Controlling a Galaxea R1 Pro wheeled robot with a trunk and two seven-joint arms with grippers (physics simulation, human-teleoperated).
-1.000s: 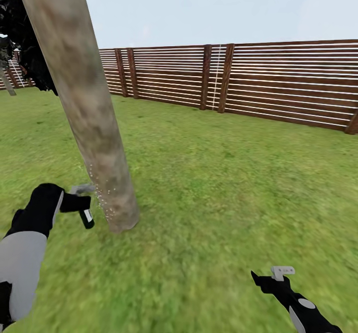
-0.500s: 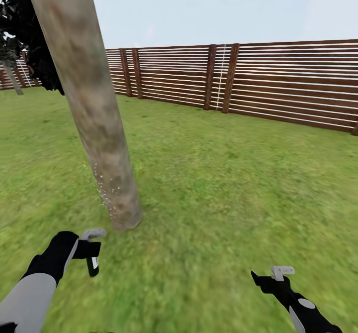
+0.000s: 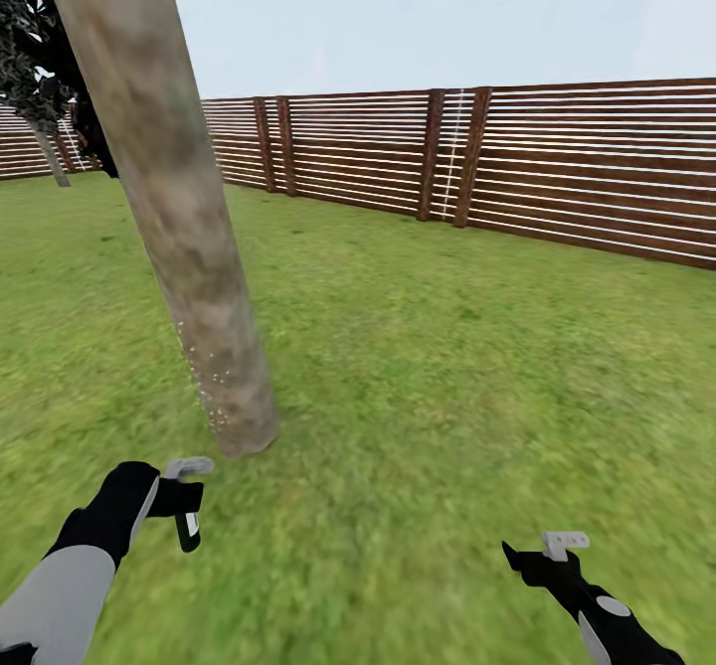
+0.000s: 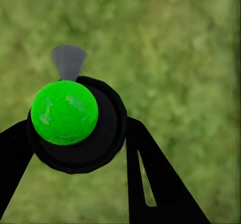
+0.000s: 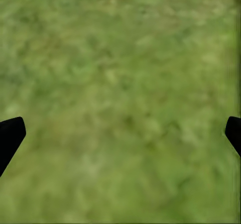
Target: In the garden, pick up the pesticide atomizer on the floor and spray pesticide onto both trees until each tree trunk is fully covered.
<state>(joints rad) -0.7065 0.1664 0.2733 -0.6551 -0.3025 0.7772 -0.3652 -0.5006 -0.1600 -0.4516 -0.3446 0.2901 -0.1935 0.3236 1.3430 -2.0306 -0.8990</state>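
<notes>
Meanwhile, left pincer (image 3: pixel 179 506) stays clamped on the atomizer (image 3: pixel 187 529), back from the trunk (image 3: pixel 199 277); right pincer (image 3: pixel 527 558) apart.

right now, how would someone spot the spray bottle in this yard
Find the big leaning tree trunk on the lawn. Just in front of its base, the left tool holds a small black spray bottle with a green top, grey nozzle and white label, hanging above the grass.

Trunk (image 3: pixel 189 248) planted left on the lawn (image 3: pixel 447 367), fence (image 3: pixel 557 168) behind; spray bottle (image 3: pixel 186 521) just before its base, second tree (image 3: pixel 45 138) far back left.
</notes>
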